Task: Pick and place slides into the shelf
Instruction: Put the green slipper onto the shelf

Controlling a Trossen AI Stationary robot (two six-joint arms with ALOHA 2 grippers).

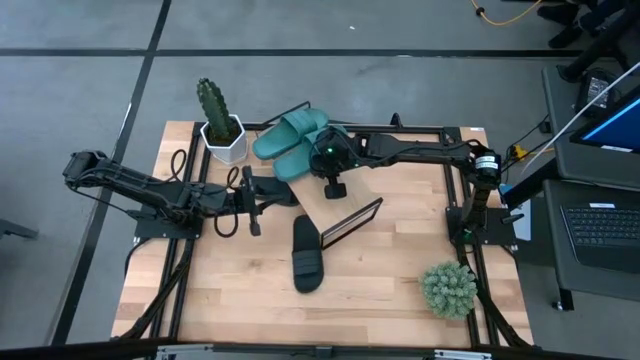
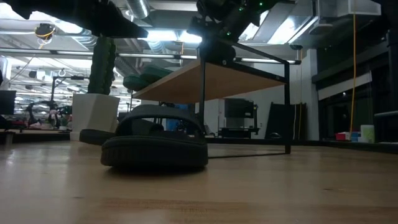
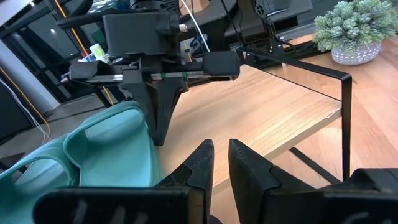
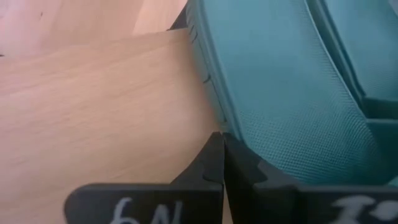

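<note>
This looks like a robotics lab inside a big open industrial hall, not anybody's home. A butcher-block wooden table (image 1: 390, 290) stands on a grey concrete floor (image 1: 80, 90) marked with dark seams, and a thin black metal frame (image 1: 470, 250) is bolted along the table's edges. Past the table's right edge sits an open laptop with a dark keyboard (image 1: 600, 225) on a side desk, with a yellow cable (image 1: 500, 15) trailing across the floor beyond the far edge. Looking level across the tabletop, I see exposed ceiling ducts and strip lights (image 2: 161, 37), and more dark equipment racks (image 2: 239, 118) in the distance.
</note>
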